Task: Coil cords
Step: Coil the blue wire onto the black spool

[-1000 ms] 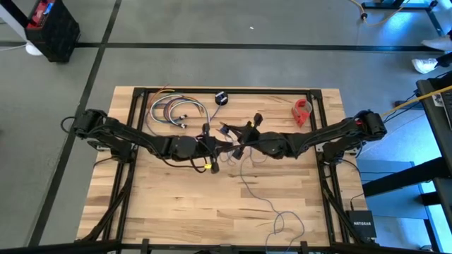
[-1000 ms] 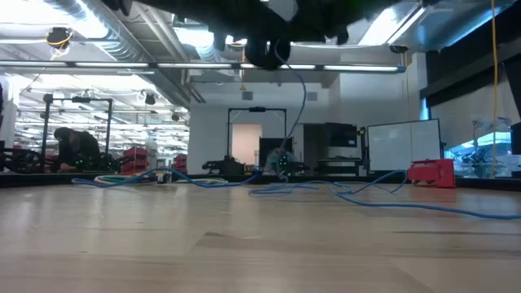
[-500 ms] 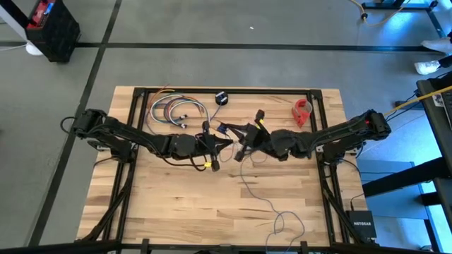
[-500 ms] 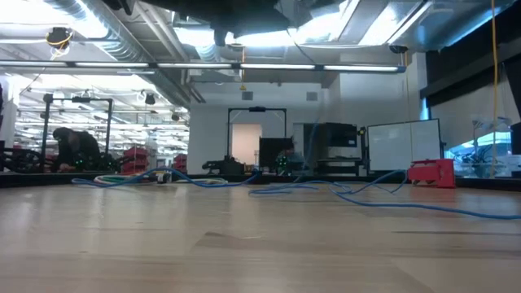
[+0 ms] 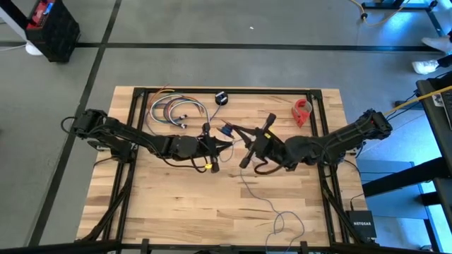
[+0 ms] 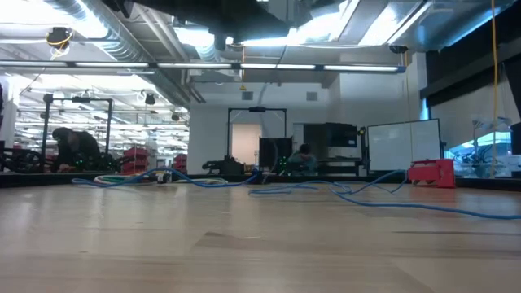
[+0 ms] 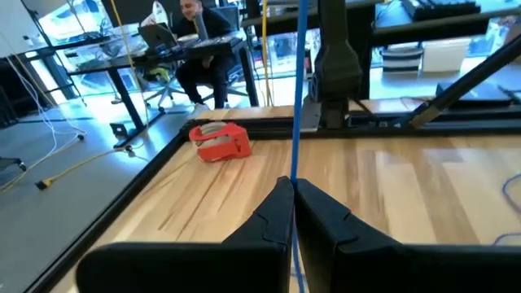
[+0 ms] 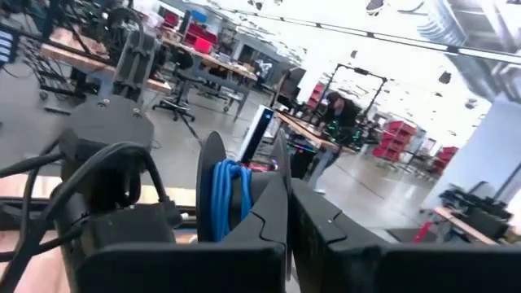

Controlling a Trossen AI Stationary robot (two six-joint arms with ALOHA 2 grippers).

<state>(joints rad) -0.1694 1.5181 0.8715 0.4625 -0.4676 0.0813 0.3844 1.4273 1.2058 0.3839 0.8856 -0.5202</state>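
Wooden table [image 5: 176, 204], thin blue cord [image 5: 256, 195] trailing loosely, left end effector [image 5: 227, 140] pinching it, right end effector [image 5: 248, 147] closed

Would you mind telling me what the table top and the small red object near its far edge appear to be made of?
The table top looks like pale wood, butcher-block style: joined planks with visible grain and a light sheen. The small red object looks like moulded plastic, with uniform colour, smooth faces and rounded edges, though painted metal cannot be ruled out.
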